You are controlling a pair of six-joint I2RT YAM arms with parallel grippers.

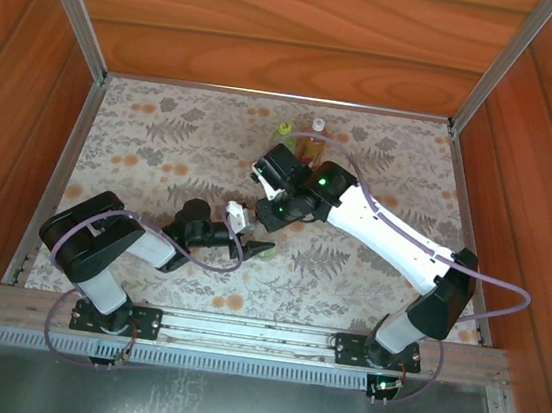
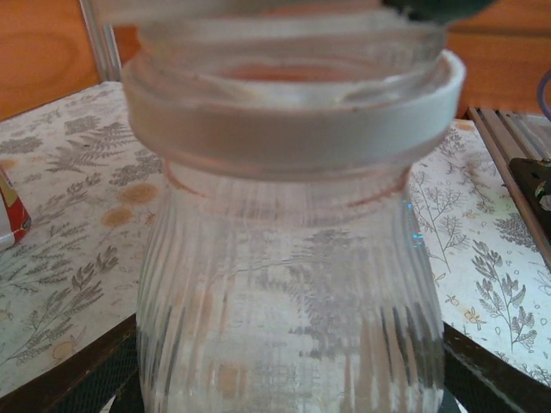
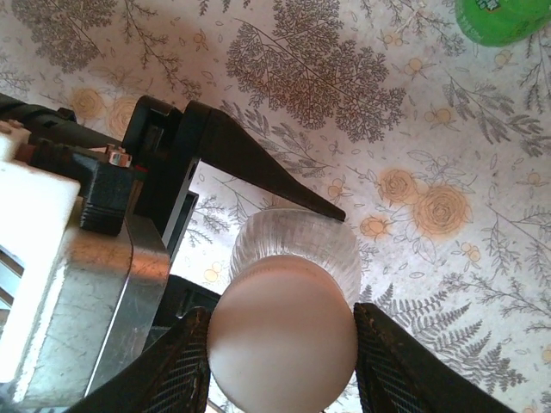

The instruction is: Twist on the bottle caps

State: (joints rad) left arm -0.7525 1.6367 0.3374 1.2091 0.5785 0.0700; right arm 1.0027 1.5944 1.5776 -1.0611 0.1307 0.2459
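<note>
The left pincer (image 2: pixel 288 391) is pinching the clear bottle (image 2: pixel 288 284) upright near the desk's (image 3: pixel 430 129) middle, likely bracing it against twisting. The right pincer (image 3: pixel 282 334) is gripping the white cap (image 3: pixel 282 344) from above, seating it on the neck for threading.

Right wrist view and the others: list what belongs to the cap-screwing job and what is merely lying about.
Job: clear ribbed bottle, white cap, green bottle, amber bottle, left gripper, right gripper.
Merely there: floral table cover, wooden walls.
</note>
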